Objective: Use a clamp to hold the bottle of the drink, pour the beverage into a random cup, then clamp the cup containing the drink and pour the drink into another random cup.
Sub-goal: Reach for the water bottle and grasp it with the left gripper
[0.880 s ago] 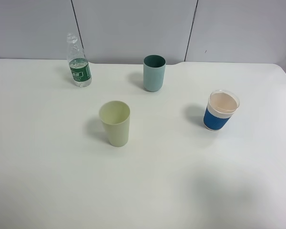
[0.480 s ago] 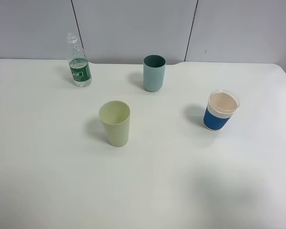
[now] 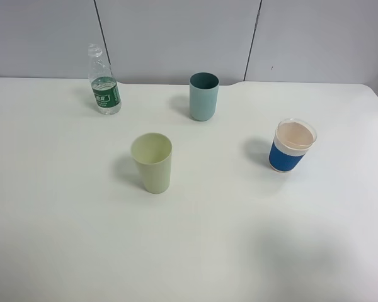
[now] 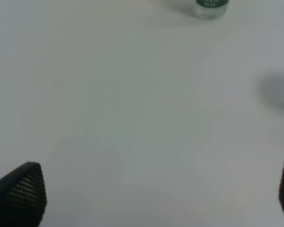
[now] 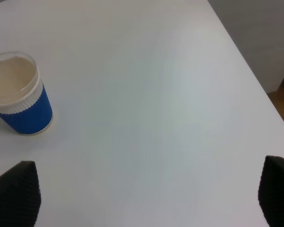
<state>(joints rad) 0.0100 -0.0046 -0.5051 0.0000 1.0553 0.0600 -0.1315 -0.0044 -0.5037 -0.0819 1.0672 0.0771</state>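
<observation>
Locate the bottle (image 3: 104,82) at the upper left of the exterior high view. It stands upright on the white table (image 3: 239,251), is clear, and carries a green label. The teal cup (image 3: 203,96) stands upright at upper centre, well apart from the bottle. The pale green cup (image 3: 152,162) stands left of centre, lower in the frame. The blue cup (image 3: 292,146), with a white band below its rim, stands right of centre. No two of these four items touch.

Check the left gripper (image 4: 154,194) in the left wrist view: its jaws stand wide apart over bare table with nothing between them, and the bottle's base lies well ahead. Check the right gripper (image 5: 146,194) in the right wrist view: its jaws also stand wide apart and hold nothing, with the blue cup ahead, clear of both fingers.
</observation>
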